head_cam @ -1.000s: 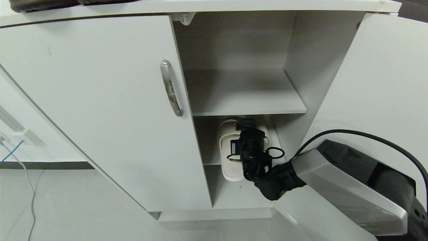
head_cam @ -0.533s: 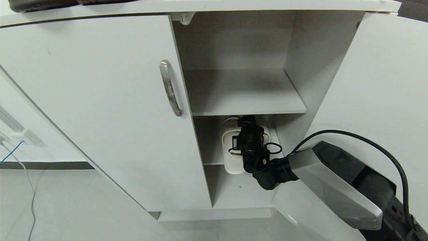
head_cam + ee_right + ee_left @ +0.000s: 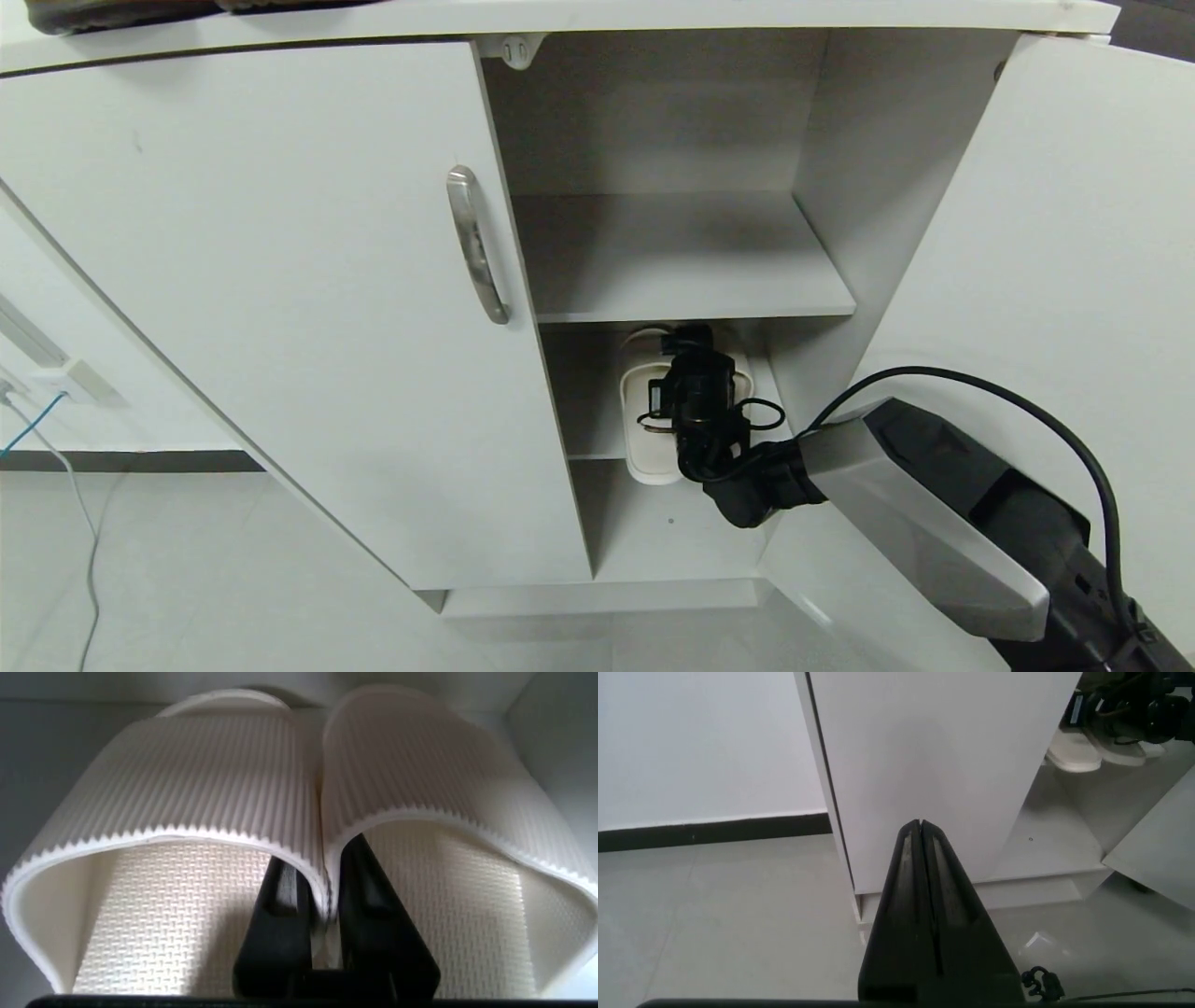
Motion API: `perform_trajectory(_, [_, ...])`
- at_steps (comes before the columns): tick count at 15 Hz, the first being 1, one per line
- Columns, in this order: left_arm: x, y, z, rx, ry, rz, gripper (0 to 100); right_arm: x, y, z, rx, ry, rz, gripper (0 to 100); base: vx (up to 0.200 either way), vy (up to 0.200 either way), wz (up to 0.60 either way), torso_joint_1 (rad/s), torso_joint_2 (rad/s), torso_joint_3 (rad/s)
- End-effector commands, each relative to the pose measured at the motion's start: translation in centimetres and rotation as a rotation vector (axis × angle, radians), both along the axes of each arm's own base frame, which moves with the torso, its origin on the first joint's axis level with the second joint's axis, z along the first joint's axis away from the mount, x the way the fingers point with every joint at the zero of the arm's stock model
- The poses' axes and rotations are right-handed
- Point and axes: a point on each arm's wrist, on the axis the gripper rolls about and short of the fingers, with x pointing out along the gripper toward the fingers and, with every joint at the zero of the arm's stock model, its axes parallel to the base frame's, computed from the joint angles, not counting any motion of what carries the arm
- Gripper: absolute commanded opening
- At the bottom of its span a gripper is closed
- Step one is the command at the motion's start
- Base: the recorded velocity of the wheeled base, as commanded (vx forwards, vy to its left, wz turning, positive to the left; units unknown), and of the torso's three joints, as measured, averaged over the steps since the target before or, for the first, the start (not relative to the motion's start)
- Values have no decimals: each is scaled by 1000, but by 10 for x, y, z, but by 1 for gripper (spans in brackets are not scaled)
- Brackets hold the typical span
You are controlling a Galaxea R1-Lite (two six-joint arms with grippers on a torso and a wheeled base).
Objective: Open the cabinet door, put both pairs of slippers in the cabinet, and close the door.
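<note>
The right claw is pinching the white slippers by their inner straps, holding them low inside the cabinet with the heels overhanging the shelf. It is stowing one pair. Next it is likely needing to spread and back out past the open door.

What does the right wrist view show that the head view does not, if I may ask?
Right wrist view: the ribbed straps and textured insoles of the cream slippers, side by side, with the right gripper pinching their two adjoining strap edges. Head view: the cabinet's shut left door with its metal handle, the open right door, the upper shelf, and a dark object on the cabinet top, too cropped to identify. Shared: the slippers and gripper, in the compartment below the shelf.
</note>
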Motion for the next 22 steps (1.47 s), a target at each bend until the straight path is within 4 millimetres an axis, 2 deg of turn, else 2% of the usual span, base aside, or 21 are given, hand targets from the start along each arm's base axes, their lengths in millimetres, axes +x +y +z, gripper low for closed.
perform_trajectory(1, [0,0,0,0,2,1,0,0,1,-4,-6,6,2,100,0,0,0,0,0,0])
perform_trajectory(4, [0,0,0,-1,2,1,0,0,0,-6,-9,11,-1,100,0,0,0,0,0,0])
perform_trajectory(9, [0,0,0,-4,2,3,0,-29,-7,10,-16,22,18,100,0,0,0,0,0,0])
perform_trajectory(10, [0,0,0,-4,2,3,0,-47,-11,17,-22,29,34,100,0,0,0,0,0,0])
perform_trajectory(12, [0,0,0,-4,2,3,0,-69,-15,26,-29,40,57,100,0,0,0,0,0,0])
perform_trajectory(13, [0,0,0,-4,2,3,0,-91,-21,28,-44,61,79,100,0,0,0,0,0,0])
perform_trajectory(18, [0,0,0,-4,2,3,0,-174,-54,33,-93,113,168,100,0,0,0,0,0,0])
perform_trajectory(20, [0,0,0,-4,2,3,0,-188,-58,35,-90,122,191,100,0,0,0,0,0,0])
perform_trajectory(22, [0,0,0,-4,2,3,0,-192,-53,33,-92,127,212,100,0,0,0,0,0,0])
